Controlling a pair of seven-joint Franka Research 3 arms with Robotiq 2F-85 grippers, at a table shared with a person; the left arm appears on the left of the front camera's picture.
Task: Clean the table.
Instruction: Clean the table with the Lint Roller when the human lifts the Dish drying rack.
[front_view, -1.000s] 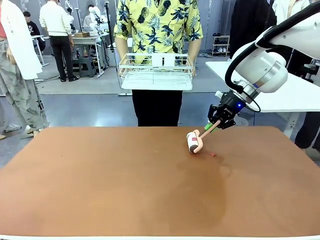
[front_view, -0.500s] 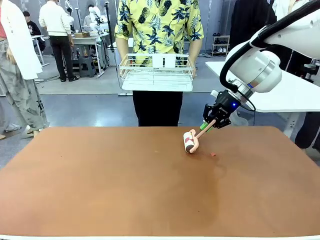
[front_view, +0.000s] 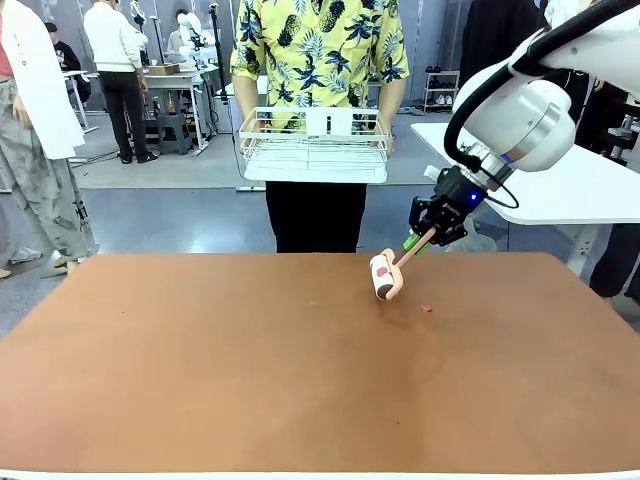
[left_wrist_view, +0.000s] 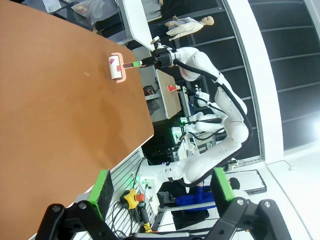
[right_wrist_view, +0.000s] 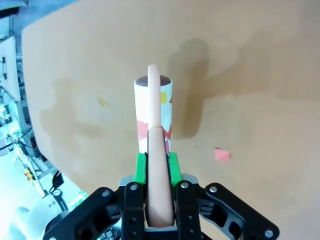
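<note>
The right gripper (front_view: 420, 240) is reaching in over the far right part of the bench (front_view: 200, 380), and it is clamping tight on the peach-coloured handle of a lint roller (front_view: 384, 277). In the right wrist view the gripper (right_wrist_view: 157, 162) is pressing its two green pads flat against either side of that handle, with no gap showing. The handle is sloping down toward 7 o'clock from the gripper, and the white roller head, carrying a few red and yellow bits stuck to its paper, is sitting low over the bench top at about 1 o'clock from the bench's middle. I cannot tell whether the head is touching the surface.

A small red scrap (front_view: 427, 308) is lying on the bench at about 4 o'clock from the roller head, near it but apart. A pale yellowish fleck (right_wrist_view: 103, 101) is showing in the right wrist view on the other side of the roller.

The left gripper (left_wrist_view: 161, 187) is hanging out past the bench edge with its jaws spread wide, holding nothing.

At 12 o'clock, beyond the far edge, a person in a yellow patterned shirt is holding a white wire basket (front_view: 313, 145) in front of the body. A white-topped table (front_view: 600, 190) is standing at 2 o'clock, behind the right arm.
</note>
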